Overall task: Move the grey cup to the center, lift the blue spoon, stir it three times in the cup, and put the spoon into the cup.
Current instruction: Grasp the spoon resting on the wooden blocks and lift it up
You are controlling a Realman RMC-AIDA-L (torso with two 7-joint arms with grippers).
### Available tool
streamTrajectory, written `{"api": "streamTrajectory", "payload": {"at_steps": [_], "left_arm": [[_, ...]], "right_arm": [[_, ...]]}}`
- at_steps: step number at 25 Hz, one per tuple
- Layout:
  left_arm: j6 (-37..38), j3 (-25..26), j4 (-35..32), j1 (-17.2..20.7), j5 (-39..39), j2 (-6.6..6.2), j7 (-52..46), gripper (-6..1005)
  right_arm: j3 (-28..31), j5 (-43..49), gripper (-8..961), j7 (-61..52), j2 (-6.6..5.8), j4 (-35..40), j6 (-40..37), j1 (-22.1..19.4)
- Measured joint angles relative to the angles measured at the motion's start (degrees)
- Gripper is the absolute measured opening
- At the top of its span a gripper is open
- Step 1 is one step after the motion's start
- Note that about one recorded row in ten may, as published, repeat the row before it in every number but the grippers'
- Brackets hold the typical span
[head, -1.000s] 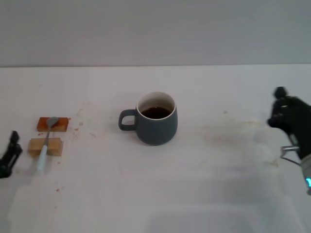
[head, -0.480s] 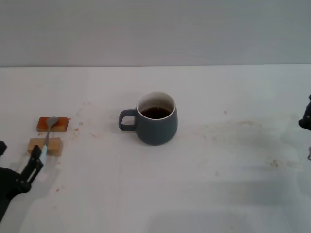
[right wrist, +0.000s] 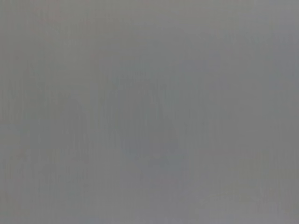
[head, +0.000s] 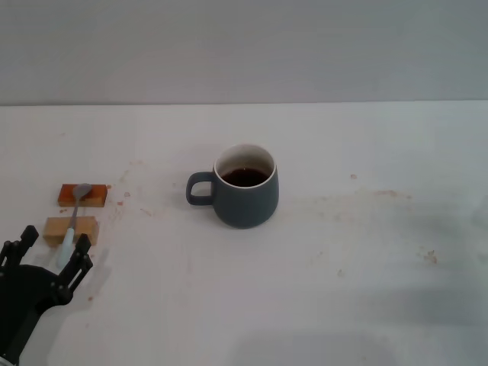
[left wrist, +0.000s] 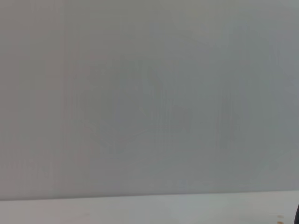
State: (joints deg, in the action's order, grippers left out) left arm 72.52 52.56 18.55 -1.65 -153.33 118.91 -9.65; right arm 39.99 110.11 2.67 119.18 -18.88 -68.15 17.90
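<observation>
Head view shows the grey cup (head: 245,187) standing upright at the middle of the table (head: 358,267), dark liquid inside, handle toward frame left; the centring step looks complete. The blue spoon (head: 73,223) lies at lower left, untouched, bridging an orange-brown block (head: 95,197) and a tan block (head: 85,228). The left gripper (head: 50,252) sits just below the pale handle end, fingers spread, nothing held. The right gripper is out of view. Step in hand, by my judgement: reaching for the spoon. Next calls for straddling the slim handle and closing.
</observation>
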Motion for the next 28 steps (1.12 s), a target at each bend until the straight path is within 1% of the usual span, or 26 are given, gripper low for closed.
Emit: {"api": "streamTrajectory", "payload": {"at_steps": [2,3,8,21,28], "left_arm": [[-0.3,0.0,0.0,-0.1,0.0,0.00,0.0,772],[-2.1,-0.1,0.1,-0.5,0.0,0.00,1.3,771],[-4.3,-0.4,0.2,-1.0,0.0,0.09,2.3,769],[-8.2,0.0,0.2,-1.9,0.7,-0.09,2.3,764],[-9.0,0.0,-0.1,-2.4,0.7,-0.02,2.3,762]], "right_arm": [[0.1,0.0,-1,0.0,0.00,0.1,-0.1,-0.1],[0.3,0.0,-1,0.0,0.00,0.1,-0.1,-0.2],[0.7,0.0,-1,0.0,0.00,0.1,-0.1,-0.3],[0.7,0.0,-1,0.2,-0.09,0.1,-0.2,0.2],[0.7,0.0,-1,0.2,-0.09,0.1,-0.2,0.2]]}}
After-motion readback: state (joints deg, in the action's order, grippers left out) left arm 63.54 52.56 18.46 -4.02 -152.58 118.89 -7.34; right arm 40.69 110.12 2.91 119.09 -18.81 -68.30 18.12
